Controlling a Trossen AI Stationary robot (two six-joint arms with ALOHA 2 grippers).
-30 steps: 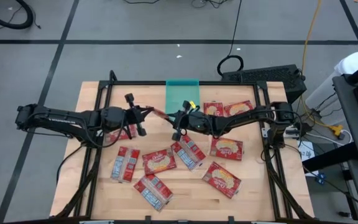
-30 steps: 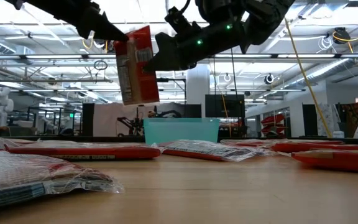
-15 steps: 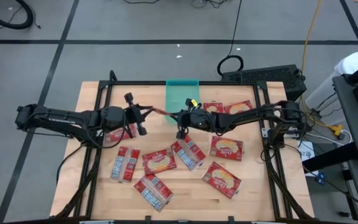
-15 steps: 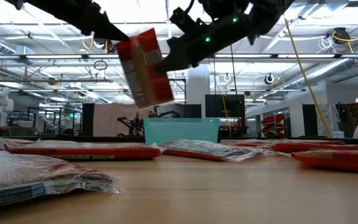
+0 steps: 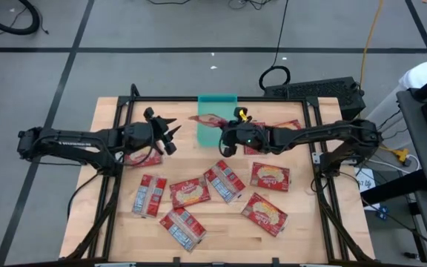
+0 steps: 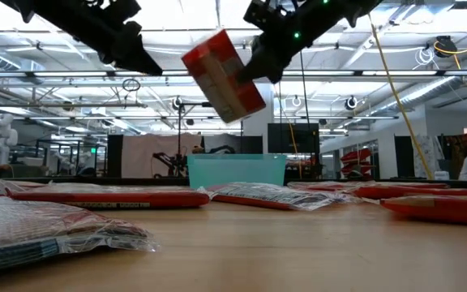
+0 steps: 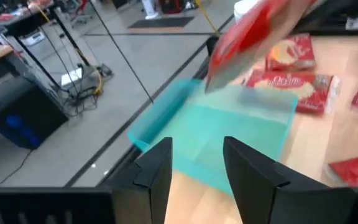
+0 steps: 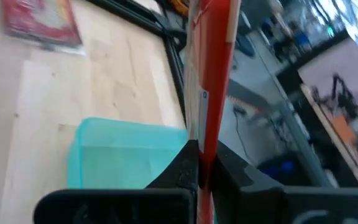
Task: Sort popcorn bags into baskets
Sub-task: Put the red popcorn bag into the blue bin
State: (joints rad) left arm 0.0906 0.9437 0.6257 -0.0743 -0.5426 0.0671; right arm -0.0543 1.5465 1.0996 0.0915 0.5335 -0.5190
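**Above the teal tray, a popcorn bag hangs in the right gripper**

Over the far middle of the wooden table [image 5: 310, 222], the right gripper [image 5: 228, 137] pinches one red popcorn bag [image 5: 207, 119] by its edge, the fingers [image 8: 188, 163] closed flat on the packet. In the low view the held bag [image 6: 224, 75] is tilted in the air, well clear of the tabletop and above the teal-green tray [image 6: 237, 171]. From overhead it lies across the middle of the tray's left side, which sits at the table's far edge.

The left gripper [image 5: 167, 131] hovers just beside the tray on its left side, apart from the bag. Its fingers [image 7: 157, 171] stand partly spread with nothing between them; the wrist view looks past them onto the tray [image 7: 229, 134] and the held bag [image 7: 253, 34] above it.

Other bags lie flat on the table. Two rest near the tray's right side, partly under the right arm [image 5: 291, 127]. One [image 5: 143, 158] lies beneath the left arm. Six more are scattered across the middle and near part of the table: one at the left [image 5: 148, 196], one beside it [image 5: 190, 192], one nearest the front edge [image 5: 181, 226], one in the centre [image 5: 224, 180], one to its right [image 5: 270, 176] and one toward the near right [image 5: 265, 213].
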